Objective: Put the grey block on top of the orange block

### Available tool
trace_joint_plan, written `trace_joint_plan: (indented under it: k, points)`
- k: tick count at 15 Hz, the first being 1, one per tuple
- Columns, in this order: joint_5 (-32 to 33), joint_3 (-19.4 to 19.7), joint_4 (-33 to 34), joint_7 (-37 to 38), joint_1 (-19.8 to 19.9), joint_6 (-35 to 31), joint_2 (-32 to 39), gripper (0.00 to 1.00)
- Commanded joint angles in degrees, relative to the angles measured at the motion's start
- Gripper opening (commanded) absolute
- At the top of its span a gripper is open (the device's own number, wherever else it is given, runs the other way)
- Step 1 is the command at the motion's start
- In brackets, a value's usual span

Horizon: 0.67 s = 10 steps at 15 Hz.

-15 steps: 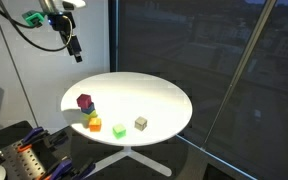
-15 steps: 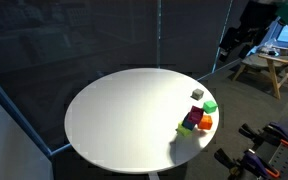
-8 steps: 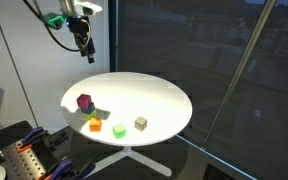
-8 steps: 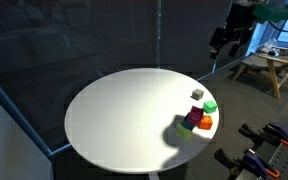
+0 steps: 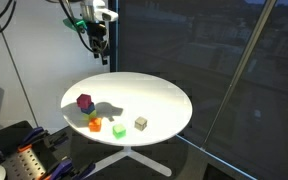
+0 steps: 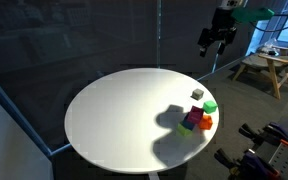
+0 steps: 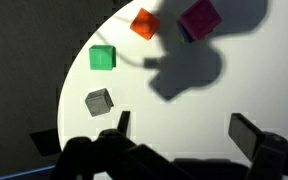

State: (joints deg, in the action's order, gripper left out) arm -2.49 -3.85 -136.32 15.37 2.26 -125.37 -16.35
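Observation:
The grey block [image 5: 141, 123] sits on the round white table [image 5: 154, 95] near its edge; it also shows in an exterior view [image 6: 197, 95] and in the wrist view [image 7: 99, 101]. The orange block [image 5: 94, 123] lies near the magenta cube, and shows too in an exterior view [image 6: 206, 122] and the wrist view [image 7: 143, 23]. My gripper [image 5: 103, 52] hangs high above the table, open and empty, apart from all blocks; it also shows in an exterior view [image 6: 216, 45] and in the wrist view [image 7: 184, 128].
A green cube [image 5: 118, 129] lies between the orange and grey blocks. A magenta cube [image 5: 84, 102] stands on a stack by the orange one. A wooden chair [image 6: 267, 66] stands beyond the round table. A dark glass wall lies behind.
My gripper has moved sideways from beyond the table's edge to above the table, staying high and open. The blocks have not moved.

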Motion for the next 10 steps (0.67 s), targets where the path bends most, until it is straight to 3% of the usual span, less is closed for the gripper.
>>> trace_joint_plan:
  k: [1,10]
  points:
    - [2.29,1.25,5.29,-0.66,0.45,-1.02,6.77,1.00]
    - [2.49,5.69,12.45,-1.88,1.02,-3.87,19.70,1.00]
